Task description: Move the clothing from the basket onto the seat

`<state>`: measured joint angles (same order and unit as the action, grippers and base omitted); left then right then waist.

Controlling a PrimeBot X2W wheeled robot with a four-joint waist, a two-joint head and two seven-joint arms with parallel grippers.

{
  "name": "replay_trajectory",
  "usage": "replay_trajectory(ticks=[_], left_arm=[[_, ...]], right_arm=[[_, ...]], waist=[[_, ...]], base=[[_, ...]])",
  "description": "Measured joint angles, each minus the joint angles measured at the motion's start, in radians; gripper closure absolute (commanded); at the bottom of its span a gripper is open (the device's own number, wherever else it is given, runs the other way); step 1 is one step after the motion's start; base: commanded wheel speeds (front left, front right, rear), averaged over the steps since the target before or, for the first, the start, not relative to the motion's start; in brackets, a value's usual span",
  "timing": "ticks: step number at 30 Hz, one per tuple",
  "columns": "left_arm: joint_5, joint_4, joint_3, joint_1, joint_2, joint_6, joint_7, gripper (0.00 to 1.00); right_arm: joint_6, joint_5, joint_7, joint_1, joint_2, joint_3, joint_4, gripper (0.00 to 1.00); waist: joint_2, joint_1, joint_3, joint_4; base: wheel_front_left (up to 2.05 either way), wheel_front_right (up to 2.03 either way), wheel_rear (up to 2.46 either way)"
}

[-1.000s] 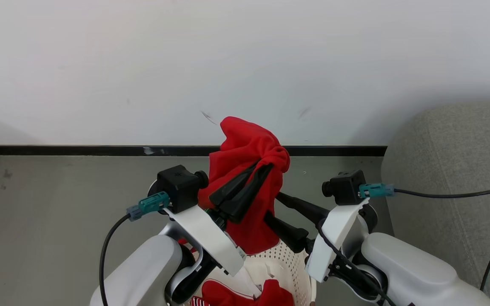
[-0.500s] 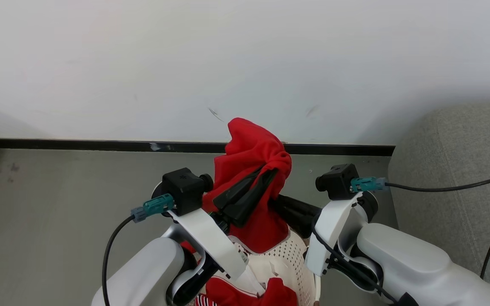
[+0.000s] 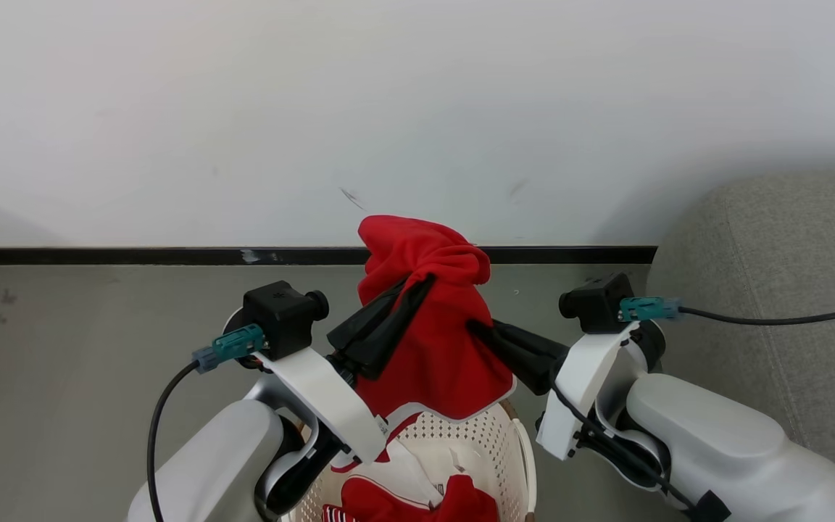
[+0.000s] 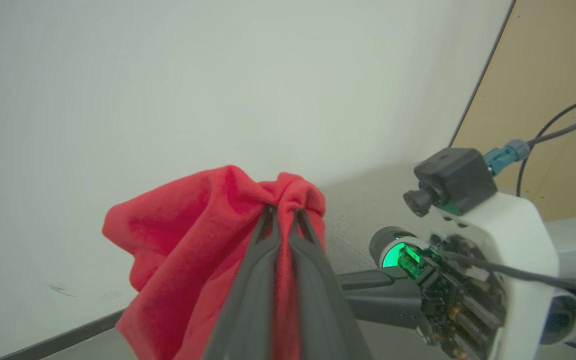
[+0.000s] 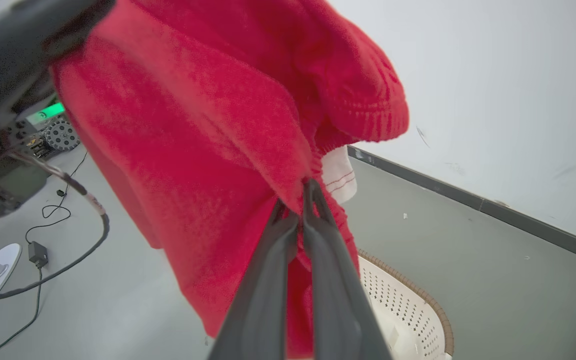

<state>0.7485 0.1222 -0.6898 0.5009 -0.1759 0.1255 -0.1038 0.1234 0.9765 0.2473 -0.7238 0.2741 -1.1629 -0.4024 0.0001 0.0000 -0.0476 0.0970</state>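
No text, brand or number can be read. A white tag [image 5: 339, 172] at the edge of the red garment [image 5: 208, 150] carries thin red lines, too blurred to make out as letters. A small sticker [image 3: 386, 428] on the white bracket [image 3: 323, 391] of the left arm is too small to read. The jersey [image 3: 363, 500] in the basket [image 3: 490, 435] shows a bit of striped trim at the bottom edge of the head view, but no legible lettering.
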Motion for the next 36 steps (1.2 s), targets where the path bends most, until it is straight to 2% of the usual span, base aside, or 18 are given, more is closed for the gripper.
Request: replay_trajectory(ticks=[4, 9, 10, 11, 13, 14, 15, 16, 17, 36], left_arm=[[0.000, 0.011, 0.003, 0.000, -0.013, -0.001, 0.000, 1.00], [0.000, 0.021, 0.002, -0.001, -0.017, -0.003, 0.000, 1.00], [0.000, 0.022, 0.001, -0.001, -0.017, -0.003, 0.000, 0.95], [0.000, 0.024, -0.001, -0.001, -0.017, -0.003, 0.001, 0.83], [-0.001, 0.024, -0.004, -0.001, -0.017, -0.003, 0.001, 0.73], [-0.001, 0.024, -0.006, -0.001, -0.017, -0.003, 0.001, 0.64], [-0.001, 0.024, -0.008, -0.001, -0.017, -0.003, 0.001, 0.41], [-0.001, 0.024, -0.009, -0.001, -0.017, -0.003, 0.002, 0.05], [-0.001, 0.024, -0.011, -0.001, -0.017, -0.003, 0.002, 0.00], [-0.017, 0.022, -0.046, -0.001, -0.024, -0.002, -0.021, 0.00]], right_arm=[[0.000, -0.002, 0.000, 0.001, 0.013, 0.028, 0.004, 1.00], [0.000, -0.030, 0.000, 0.002, 0.016, 0.137, 0.051, 1.00], [0.000, -0.038, 0.000, 0.003, 0.018, 0.153, 0.061, 1.00], [0.000, -0.043, 0.000, 0.003, 0.021, 0.167, 0.071, 1.00], [0.000, -0.056, 0.000, 0.005, 0.026, 0.191, 0.081, 1.00], [0.000, -0.064, 0.000, 0.009, 0.029, 0.203, 0.087, 1.00], [0.000, -0.071, 0.000, 0.017, 0.033, 0.215, 0.094, 1.00], [0.000, -0.079, 0.000, 0.026, 0.037, 0.225, 0.100, 1.00], [0.000, -0.086, 0.000, 0.036, 0.040, 0.235, 0.102, 1.00], [0.000, -0.178, 0.001, 0.189, 0.112, 0.495, 0.198, 1.00]], waist=[[0.0000, 0.0001, 0.001, -0.010], [0.0000, 0.0000, 0.002, -0.029], [0.0000, 0.0000, 0.002, -0.033], [0.0000, 0.0000, 0.002, -0.037], [0.0000, 0.0000, 0.001, -0.046], [0.0000, 0.0000, 0.001, -0.050], [0.0000, 0.0000, 0.001, -0.054], [0.0000, 0.0000, 0.001, -0.059], [0.0000, 0.0000, 0.001, -0.063], [0.0000, 0.0000, 0.011, -0.165]], base=[[0.00, 0.00, 0.00], [0.00, 0.00, 0.00], [0.00, 0.00, 0.00], [0.00, 0.00, 0.00], [0.00, 0.00, 0.00], [0.00, 0.00, 0.00], [0.00, 0.00, 0.00], [0.00, 0.00, 0.00], [0.00, 0.00, 0.00], [0.00, 0.00, 0.00]])
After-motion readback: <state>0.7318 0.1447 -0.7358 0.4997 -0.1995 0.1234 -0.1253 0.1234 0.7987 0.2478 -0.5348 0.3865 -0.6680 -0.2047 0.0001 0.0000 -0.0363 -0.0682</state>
